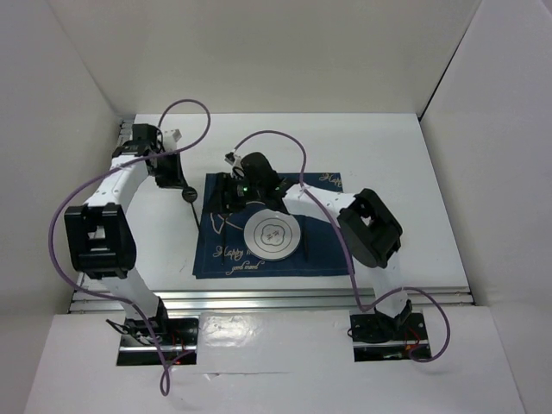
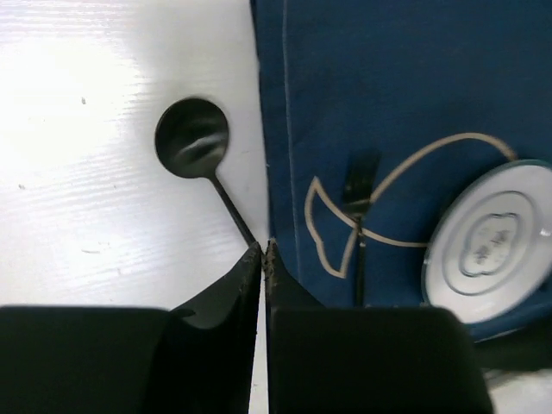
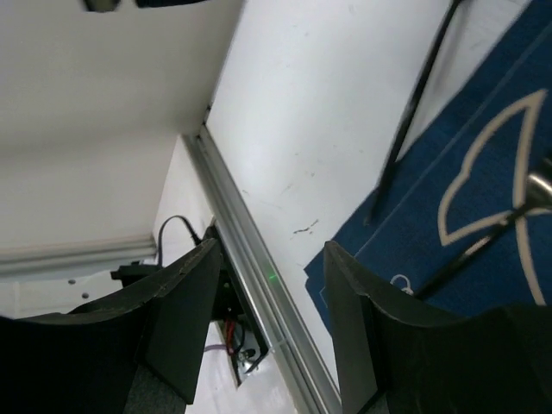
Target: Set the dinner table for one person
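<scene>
step in hand (judged): reaching for the spoon. the left hand (image 2: 263, 250) is closed on nothing, above a black spoon (image 2: 191, 138). the spoon bowl is on bare table (image 2: 95, 207), just beside the left edge of the navy placemat (image 2: 388, 78). the right hand (image 3: 272, 248) is open w/ nothing in its gap, poised above the placemat, its camera facing the silver rail (image 3: 226, 185).

the table is the white top carrying all items. the placemat lies approx. at its centre. plate (image 2: 492, 246) and fork (image 2: 360, 194) are already on the mat, fork between spoon and plate.

next move (judged): open the left hand, lower it to the spoon and close on it – no drag. keep clear of the right arm over the mat.
</scene>
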Motion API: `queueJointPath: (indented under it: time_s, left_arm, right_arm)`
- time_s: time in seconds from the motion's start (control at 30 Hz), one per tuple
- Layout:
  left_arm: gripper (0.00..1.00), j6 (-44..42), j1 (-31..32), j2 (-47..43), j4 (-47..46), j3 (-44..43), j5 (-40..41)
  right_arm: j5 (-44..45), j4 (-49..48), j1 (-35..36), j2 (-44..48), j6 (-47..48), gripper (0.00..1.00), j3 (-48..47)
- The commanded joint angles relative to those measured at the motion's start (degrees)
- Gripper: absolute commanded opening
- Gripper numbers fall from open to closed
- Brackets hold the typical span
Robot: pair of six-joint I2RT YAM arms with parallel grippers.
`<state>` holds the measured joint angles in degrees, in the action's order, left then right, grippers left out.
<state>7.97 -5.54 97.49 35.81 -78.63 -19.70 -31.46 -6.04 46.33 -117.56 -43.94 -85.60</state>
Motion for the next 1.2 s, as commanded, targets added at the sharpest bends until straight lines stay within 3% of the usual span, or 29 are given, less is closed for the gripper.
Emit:
queueJointPath:
  time_s: [0.0, 0.17, 0.37, 0.53, 0.83, 0.97, 1.17]
  left_arm:
    - [0.11, -5.9, 3.1, 5.5, 4.4, -3.9, 9.9]
    - [0.22, -4.8, 6.0, 12.4, 6.9, -5.2, 16.5]
    - [0.23, -2.9, 10.2, 15.4, 8.4, -4.5, 20.8]
    - [0.23, -1.6, 10.2, 17.4, 8.4, -4.5, 24.0]
    - [0.23, -1.6, 10.2, 18.8, 8.4, -3.4, 23.3]
    - [0.28, -1.6, 10.2, 21.3, 9.1, -3.9, 22.8]
    - [0.29, -2.3, 5.6, 24.8, 11.8, -5.0, 14.4]
  right_arm:
    - [4.9, 1.3, -0.5, 6.1, -0.5, 0.59, 1.9]
    - [13.6, 8.7, -0.5, 14.4, 1.4, 0.59, 7.5]
    - [18.7, 12.6, -0.5, 21.5, 2.5, 0.59, 13.5]
    - [19.8, 13.9, -0.5, 23.0, 3.2, 0.59, 15.6]
    - [20.3, 14.4, -0.5, 24.0, 3.7, 0.59, 16.7]
    - [20.8, 15.5, -0.5, 24.0, 4.3, 0.59, 16.7]
    - [22.1, 16.1, -0.5, 25.8, 4.9, 0.59, 17.2]
